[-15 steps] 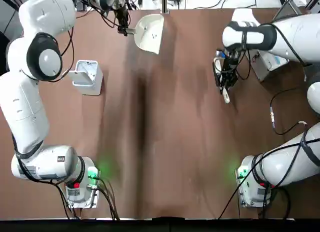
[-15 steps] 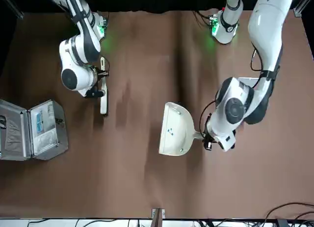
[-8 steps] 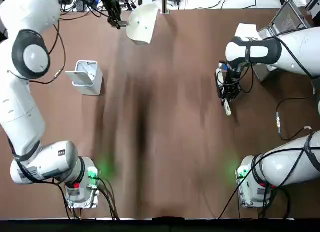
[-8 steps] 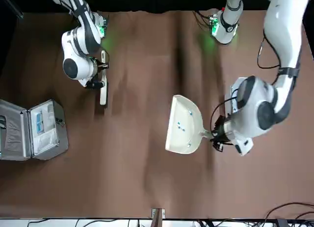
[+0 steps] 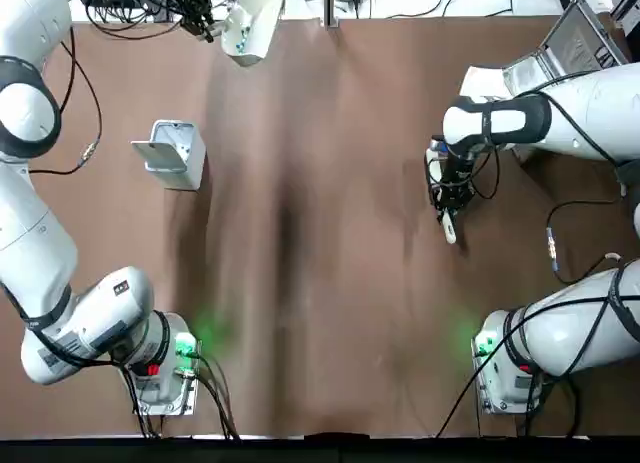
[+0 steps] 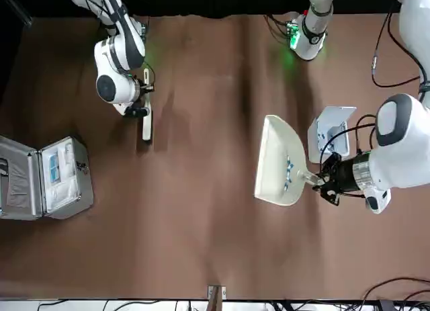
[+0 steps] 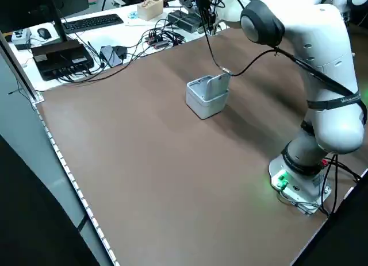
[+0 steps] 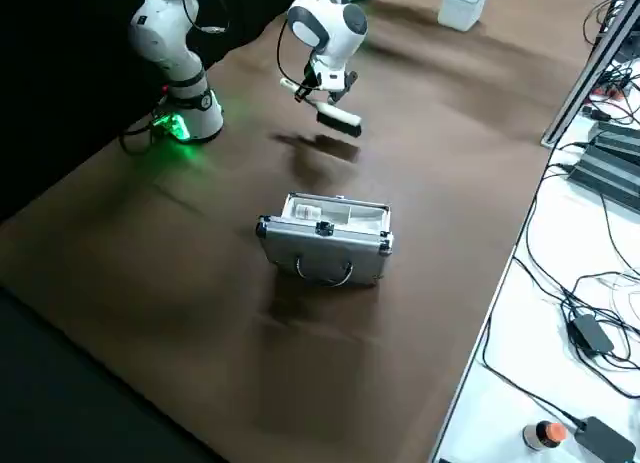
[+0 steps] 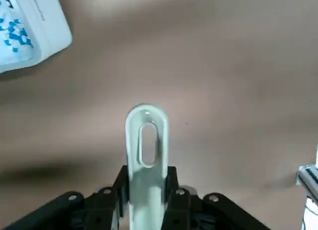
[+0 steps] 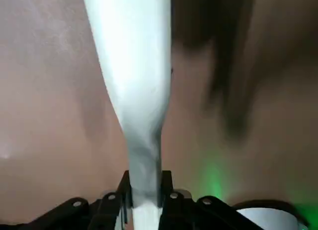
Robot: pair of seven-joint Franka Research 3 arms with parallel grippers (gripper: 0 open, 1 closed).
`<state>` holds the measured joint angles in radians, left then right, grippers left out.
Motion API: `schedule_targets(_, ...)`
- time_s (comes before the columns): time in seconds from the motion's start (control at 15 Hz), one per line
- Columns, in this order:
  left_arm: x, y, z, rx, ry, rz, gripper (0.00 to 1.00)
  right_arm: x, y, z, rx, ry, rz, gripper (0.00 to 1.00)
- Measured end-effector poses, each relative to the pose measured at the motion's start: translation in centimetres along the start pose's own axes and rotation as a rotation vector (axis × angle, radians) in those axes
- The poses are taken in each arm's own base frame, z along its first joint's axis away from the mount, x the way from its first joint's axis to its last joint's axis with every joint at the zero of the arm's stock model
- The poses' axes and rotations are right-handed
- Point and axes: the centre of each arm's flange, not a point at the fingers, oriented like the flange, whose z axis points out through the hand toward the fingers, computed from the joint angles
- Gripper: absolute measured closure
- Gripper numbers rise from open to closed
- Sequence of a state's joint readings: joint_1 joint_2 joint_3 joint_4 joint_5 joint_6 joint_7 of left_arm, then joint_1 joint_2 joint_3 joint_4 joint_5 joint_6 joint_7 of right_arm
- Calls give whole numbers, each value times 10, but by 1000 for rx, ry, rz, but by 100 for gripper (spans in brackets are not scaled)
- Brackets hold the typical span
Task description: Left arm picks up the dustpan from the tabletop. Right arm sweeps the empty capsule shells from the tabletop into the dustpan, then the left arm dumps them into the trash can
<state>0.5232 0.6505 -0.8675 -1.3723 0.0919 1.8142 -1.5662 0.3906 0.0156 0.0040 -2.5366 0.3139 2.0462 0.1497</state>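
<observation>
1. Your left arm point(image 5: 40, 233) reaches far out over the tabletop point(image 5: 330, 313), stretched toward the far edge on its own side. Its gripper point(image 6: 325, 183) lies roughly level, wrist turned sideways.
2. Left fingers point(image 9: 117, 190) are clamped on the dustpan point(image 6: 279, 163) handle; in the left wrist view the slotted handle end pokes out between them.
3. The dustpan is held in the air, tilted. In the front view you see it just beside the bin point(image 6: 331, 131), on the side nearer the table's middle. Small bluish shells point(image 6: 289, 170) lie inside the pan.
4. The bin stands upright on the tabletop, flap lid raised, on the left arm's side, apart from the pan in the top view. Blue shells show inside it in the left wrist view.
5. Your right arm point(image 5: 560, 93) is bent over its own side of the tabletop, gripper point(image 5: 447, 205) pointing down.
6. Right fingers point(image 10: 112, 200) are closed on the handle of a white brush point(image 6: 146, 123), held clear above the tabletop; the right side view shows its shadow beneath it.
7. A silver case point(image 8: 325, 238) sits open on the tabletop farther out on the right arm's side, well apart from both grippers.
</observation>
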Motion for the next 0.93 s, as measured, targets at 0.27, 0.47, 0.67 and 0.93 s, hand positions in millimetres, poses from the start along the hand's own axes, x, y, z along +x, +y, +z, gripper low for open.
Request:
schedule_targets(0.27, 30, -9, -27, -8, -62, 2, 67, 10, 2, 21, -14, -18, 11, 74)
schedule_targets(0.47, 74, -30, -61, -31, -128, 8, 67, 14, 3, 29, -17, -31, 19, 74)
schedule_targets(0.67, 97, -41, -75, -49, -207, 21, 67, 17, 3, 31, -17, -35, 21, 74)
schedule_targets(0.93, 113, -51, -75, -25, -245, 59, 67, 19, 2, 31, -15, -36, 23, 74)
